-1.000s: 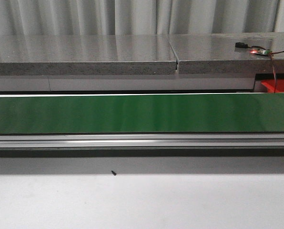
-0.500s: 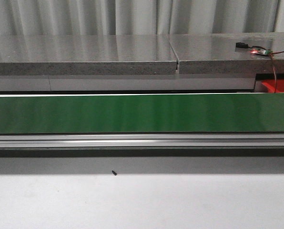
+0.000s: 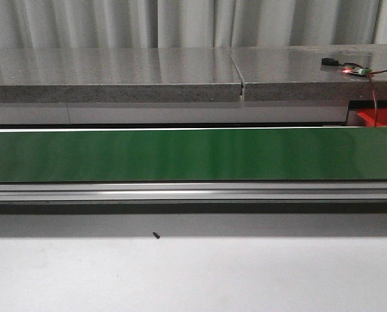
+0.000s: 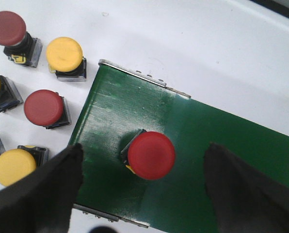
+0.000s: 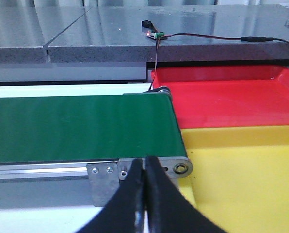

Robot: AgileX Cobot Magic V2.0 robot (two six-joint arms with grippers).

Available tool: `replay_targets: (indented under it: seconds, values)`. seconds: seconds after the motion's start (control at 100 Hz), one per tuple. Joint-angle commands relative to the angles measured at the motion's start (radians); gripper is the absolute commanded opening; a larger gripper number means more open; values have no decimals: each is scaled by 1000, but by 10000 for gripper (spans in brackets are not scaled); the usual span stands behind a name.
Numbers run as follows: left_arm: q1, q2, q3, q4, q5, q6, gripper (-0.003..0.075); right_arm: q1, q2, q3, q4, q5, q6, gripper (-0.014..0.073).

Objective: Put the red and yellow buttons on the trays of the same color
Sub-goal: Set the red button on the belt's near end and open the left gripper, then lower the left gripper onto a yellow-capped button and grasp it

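Note:
A red button (image 4: 151,155) stands on the end of the green belt (image 4: 207,141). My left gripper (image 4: 143,162) is open above it, one finger on each side, neither touching it. Several more red and yellow buttons sit on the white table beside the belt end, among them a red button (image 4: 43,107) and a yellow button (image 4: 64,53). My right gripper (image 5: 144,164) is shut and empty, just in front of the belt's other end. Past that end lie the red tray (image 5: 232,99) and, nearer, the yellow tray (image 5: 246,184). The front view shows only a corner of the red tray (image 3: 379,117).
The green belt (image 3: 193,154) runs the full width of the front view on a metal rail (image 3: 193,192). Behind it is a grey stone counter (image 3: 115,75) with a small lit circuit board (image 3: 353,69) and its cable. A metal end bracket (image 5: 105,182) sits by my right fingers.

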Motion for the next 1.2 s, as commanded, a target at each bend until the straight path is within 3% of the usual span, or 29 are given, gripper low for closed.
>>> replay_targets:
  seconds: [0.0,0.36,0.46,0.77,1.19]
  values:
    - [17,-64,-25,-14,-15,-22,446,0,-21,-13,-1,-80,-5,-67]
    - [172,-94,96,76,18,-200,442,0,-21,-13,-1,-80,-5,-67]
    - [202,-62,101,132,16,-303,442,0,-21,-13,-1,-80,-5,-67]
    - [234,60,101,100,64,-330,442,0,-21,-13,-1,-80,-5,-67]
    - [234,192,101,88,-41,-345,442,0,-21,-13,-1,-80,-5,-67]
